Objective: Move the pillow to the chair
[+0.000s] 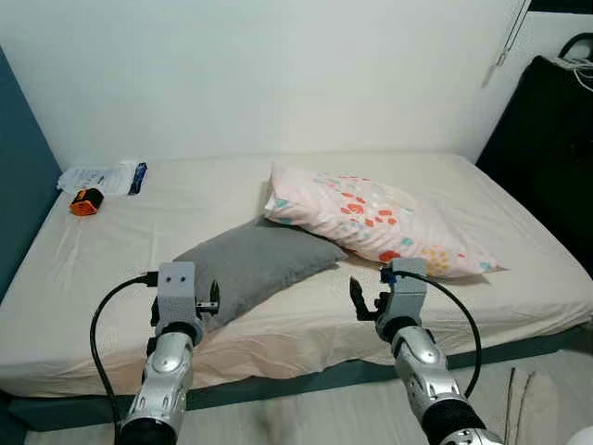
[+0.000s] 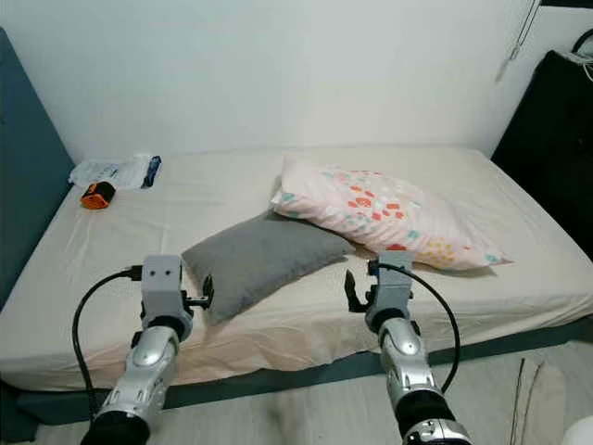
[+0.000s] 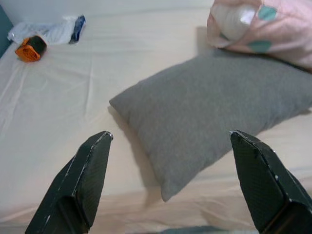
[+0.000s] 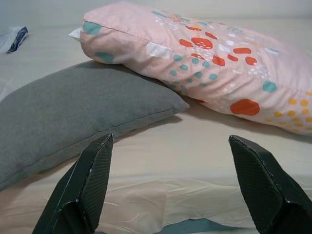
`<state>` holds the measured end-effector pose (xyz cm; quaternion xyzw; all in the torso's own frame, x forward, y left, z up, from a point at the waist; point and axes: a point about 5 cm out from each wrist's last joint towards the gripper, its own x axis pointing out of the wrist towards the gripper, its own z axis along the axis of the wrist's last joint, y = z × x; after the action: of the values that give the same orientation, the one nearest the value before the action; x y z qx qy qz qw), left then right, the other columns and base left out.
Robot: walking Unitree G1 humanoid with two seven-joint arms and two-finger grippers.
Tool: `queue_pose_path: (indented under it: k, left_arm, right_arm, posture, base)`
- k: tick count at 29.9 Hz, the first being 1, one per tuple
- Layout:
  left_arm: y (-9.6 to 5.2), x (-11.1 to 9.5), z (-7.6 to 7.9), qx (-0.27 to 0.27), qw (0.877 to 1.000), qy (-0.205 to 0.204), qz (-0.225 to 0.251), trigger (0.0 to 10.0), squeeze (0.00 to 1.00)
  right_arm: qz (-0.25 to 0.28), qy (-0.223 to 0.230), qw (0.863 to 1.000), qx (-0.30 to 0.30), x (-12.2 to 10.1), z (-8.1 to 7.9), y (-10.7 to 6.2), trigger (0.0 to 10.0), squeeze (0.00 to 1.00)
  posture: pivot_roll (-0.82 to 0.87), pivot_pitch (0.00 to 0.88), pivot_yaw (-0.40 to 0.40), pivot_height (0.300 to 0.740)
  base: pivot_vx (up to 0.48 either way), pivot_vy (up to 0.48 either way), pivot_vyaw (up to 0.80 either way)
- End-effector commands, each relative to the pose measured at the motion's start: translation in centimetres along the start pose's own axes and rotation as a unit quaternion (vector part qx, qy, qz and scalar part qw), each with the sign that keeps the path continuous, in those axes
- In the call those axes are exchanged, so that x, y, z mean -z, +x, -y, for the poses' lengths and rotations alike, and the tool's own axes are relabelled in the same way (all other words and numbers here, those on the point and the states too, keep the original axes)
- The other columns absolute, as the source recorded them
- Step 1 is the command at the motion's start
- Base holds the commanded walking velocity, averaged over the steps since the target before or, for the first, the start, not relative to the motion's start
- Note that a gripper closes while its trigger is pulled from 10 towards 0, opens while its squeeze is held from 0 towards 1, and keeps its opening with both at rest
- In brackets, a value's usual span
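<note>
Grey pillow: lies flat near the front edge of the bed, its far corner tucked under the patterned pillow.
Left gripper: fingers spread wide, empty, aimed at the grey pillow's near corner, likely lining up a grasp.
Right gripper: released, empty, facing where the two pillows overlap.
Orange object: at the bed's far left corner, beside a plastic packet.
Room: white wall behind the bed, dark furniture to its right.

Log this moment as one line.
left gripper open, at grey pillow | right gripper open | patterned pillow overlaps grey | nothing held
</note>
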<state>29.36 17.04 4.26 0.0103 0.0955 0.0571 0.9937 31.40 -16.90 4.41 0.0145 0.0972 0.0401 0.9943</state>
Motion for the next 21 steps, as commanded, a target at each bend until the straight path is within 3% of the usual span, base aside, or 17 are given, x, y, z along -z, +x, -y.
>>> queue_pose_path:
  k: [1, 10, 21]
  left_arm:
    - [0.0, 0.2, -0.2, -0.002, 1.000, 0.007, -0.005, 10.0, 0.00]
    - [-0.5, -0.5, 0.7, 0.018, 0.999, -0.013, 0.027, 10.0, 0.00]
    - [-0.5, -1.0, 0.9, 0.023, 0.998, -0.025, 0.043, 10.0, 0.00]
  right_arm:
    - [-0.004, -0.007, 1.000, -0.003, -0.1, -0.1, 0.2, 10.0, 0.00]
    - [-0.012, -0.029, 0.999, -0.029, -0.1, 0.2, 0.2, 10.0, 0.00]
    - [-0.011, -0.037, 0.999, -0.027, -0.4, 0.6, 0.4, 10.0, 0.00]
  posture:
    - [-0.03, 0.000, -0.061, 0.740]
    - [-0.03, 0.000, -0.084, 0.740]
    - [-0.03, 0.000, -0.092, 0.740]
  base:
    - [0.000, 0.000, 0.00]
    - [0.000, 0.000, 0.00]
    - [0.354, 0.000, 0.00]
